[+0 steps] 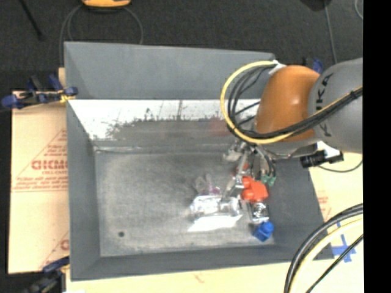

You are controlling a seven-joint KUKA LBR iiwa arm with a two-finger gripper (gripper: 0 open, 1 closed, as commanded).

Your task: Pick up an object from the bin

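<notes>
My gripper (246,162) hangs low over the right part of the bin floor, under the orange wrist cover. Just below it lies a red-orange chunky thing (254,190), touching or nearly touching the gripper's lower end. A small green piece (267,179) sits to its right. To the lower left is a clear, shiny plastic packet (214,210) with a white patch under it. A small metal part (259,212) and a blue block (263,231) lie below the red-orange thing.
A small clear, faintly purple item (205,182) lies left of the gripper. A dark speck (121,234) marks the floor at the front left. The arm and its cables cover the bin's right rear corner.
</notes>
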